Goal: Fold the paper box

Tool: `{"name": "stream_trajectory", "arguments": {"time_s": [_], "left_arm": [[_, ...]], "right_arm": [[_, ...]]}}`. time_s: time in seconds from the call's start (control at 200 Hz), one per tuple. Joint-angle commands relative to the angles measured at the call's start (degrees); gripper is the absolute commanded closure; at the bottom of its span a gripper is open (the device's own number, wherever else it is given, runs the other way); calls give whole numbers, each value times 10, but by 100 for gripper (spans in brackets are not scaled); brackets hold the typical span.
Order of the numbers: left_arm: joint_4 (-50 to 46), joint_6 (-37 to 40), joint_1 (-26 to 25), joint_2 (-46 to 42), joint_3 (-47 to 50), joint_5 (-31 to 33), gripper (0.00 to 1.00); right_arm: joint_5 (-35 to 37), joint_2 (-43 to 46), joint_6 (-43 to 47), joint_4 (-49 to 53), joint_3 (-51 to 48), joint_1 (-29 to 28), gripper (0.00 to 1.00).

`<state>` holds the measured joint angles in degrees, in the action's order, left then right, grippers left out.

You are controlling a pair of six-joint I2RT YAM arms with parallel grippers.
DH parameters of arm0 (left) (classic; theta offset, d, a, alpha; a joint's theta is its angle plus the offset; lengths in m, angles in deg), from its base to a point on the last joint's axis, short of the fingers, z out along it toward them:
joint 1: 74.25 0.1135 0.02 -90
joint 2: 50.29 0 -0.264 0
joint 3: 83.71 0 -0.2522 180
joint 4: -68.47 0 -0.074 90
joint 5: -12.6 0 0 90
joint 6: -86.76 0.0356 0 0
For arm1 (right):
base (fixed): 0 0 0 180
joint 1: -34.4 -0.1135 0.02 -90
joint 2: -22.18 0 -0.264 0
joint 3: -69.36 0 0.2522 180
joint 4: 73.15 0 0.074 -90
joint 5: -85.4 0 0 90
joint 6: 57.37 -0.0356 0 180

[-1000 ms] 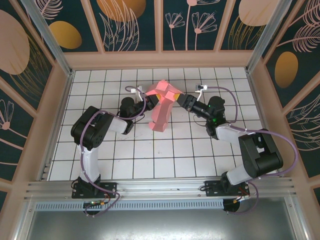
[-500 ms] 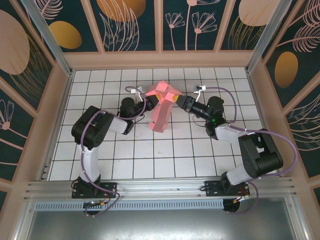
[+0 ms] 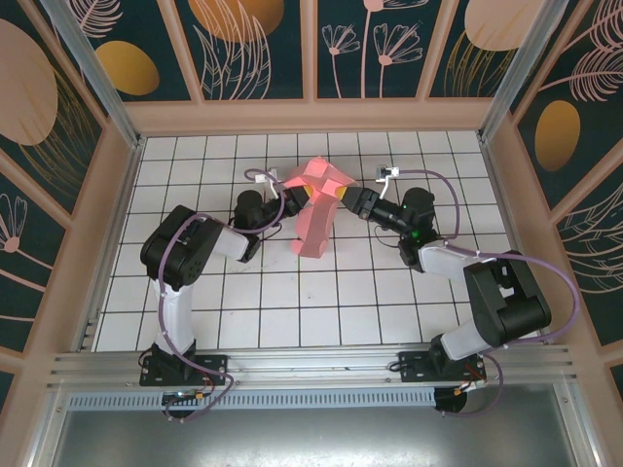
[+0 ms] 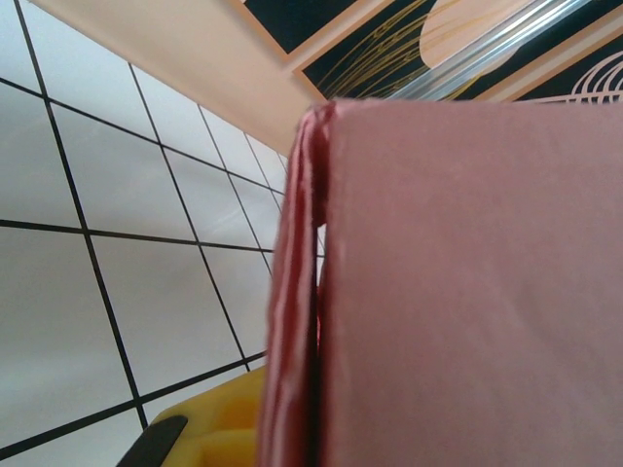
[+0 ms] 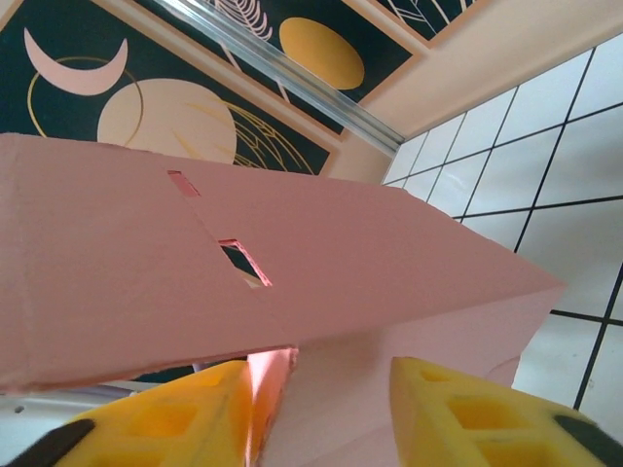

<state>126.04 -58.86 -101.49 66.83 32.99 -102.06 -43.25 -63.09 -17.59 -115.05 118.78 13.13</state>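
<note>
White-tiled table (image 3: pixel 321 292) lies below the paper box (image 3: pixel 313 219), which hangs between the two sets of fingers. It is probably raised so that its panels can swing freely. The left gripper (image 3: pixel 295 197) meets its upper left edge. In the left wrist view, layered card runs down beside one yellow pad (image 4: pixel 209 433), apparently pinched. The right gripper (image 3: pixel 348 199) straddles the opposite edge. Its fingers (image 5: pixel 185 413) stand apart with pale card between them, and I cannot tell whether they squeeze it. The right wrist view also reveals small slots (image 5: pixel 243 261) above those fingers.
</note>
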Motion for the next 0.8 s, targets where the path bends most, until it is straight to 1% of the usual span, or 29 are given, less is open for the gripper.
{"name": "stream_trajectory", "arguments": {"time_s": [0.0,0.11,0.195,0.305,0.365,0.43,0.535,0.661,0.796], "left_arm": [[18,-8,5,4,-14,1,100],[13,-15,7,3,-14,4,100],[6,-19,10,1,-13,10,100],[4,-17,11,1,-9,21,100],[2,-13,12,1,-9,24,100],[-6,-5,19,-4,-7,27,100],[-40,33,30,-20,-4,56,100],[-97,91,35,-41,-10,109,100],[-122,99,34,-49,-13,145,100]], "right_arm": [[2,13,14,-1,17,-4,47],[11,38,39,23,15,-3,33],[23,63,56,37,7,-2,27],[40,98,87,78,9,-1,23],[70,121,119,138,20,-3,22],[128,149,160,229,42,-9,22],[222,191,204,325,71,-24,22],[285,213,226,389,116,-49,23],[341,185,245,460,198,-97,25]]}}
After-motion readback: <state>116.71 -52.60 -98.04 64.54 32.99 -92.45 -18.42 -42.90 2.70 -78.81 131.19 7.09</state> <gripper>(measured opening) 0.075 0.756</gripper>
